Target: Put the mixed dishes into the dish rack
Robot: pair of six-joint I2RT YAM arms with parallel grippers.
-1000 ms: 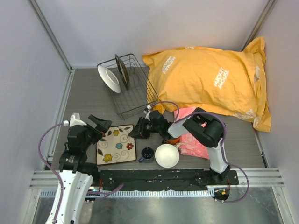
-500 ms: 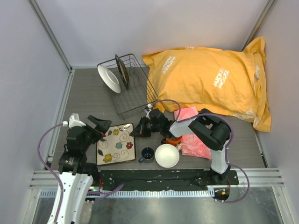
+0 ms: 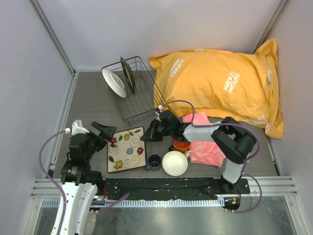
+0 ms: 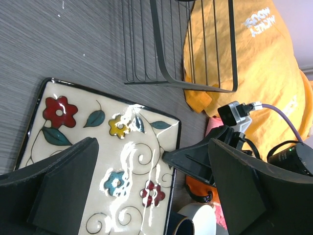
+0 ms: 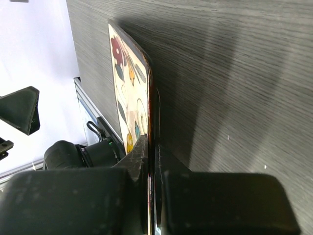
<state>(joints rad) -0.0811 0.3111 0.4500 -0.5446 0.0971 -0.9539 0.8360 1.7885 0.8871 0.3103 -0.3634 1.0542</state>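
Note:
The square dark tray (image 3: 126, 149), cream with painted flowers, lies at the near left with its right edge raised off the table. My right gripper (image 3: 147, 136) is shut on that edge; in the right wrist view the tray (image 5: 128, 93) runs edge-on between the closed fingers (image 5: 152, 147). My left gripper (image 3: 103, 132) hangs open over the tray's left side (image 4: 98, 147), touching nothing. The dish rack (image 3: 142, 105) stands at the back with a white plate (image 3: 113, 82) and a dark-rimmed plate (image 3: 128, 74) upright in it. A small dark-blue cup (image 3: 154, 161), a white bowl (image 3: 175, 163) and an orange mug (image 3: 181, 145) sit near the front.
A big yellow bag (image 3: 220, 83) fills the back right, touching the rack's right side. A pink cloth (image 3: 205, 147) lies under my right arm beside the mug. Grey walls close in left and right, and a metal rail runs along the near edge.
My right gripper has closed on the tray's right edge and drawn it a little to the right, tilting that edge up. The left gripper has stayed open in place.

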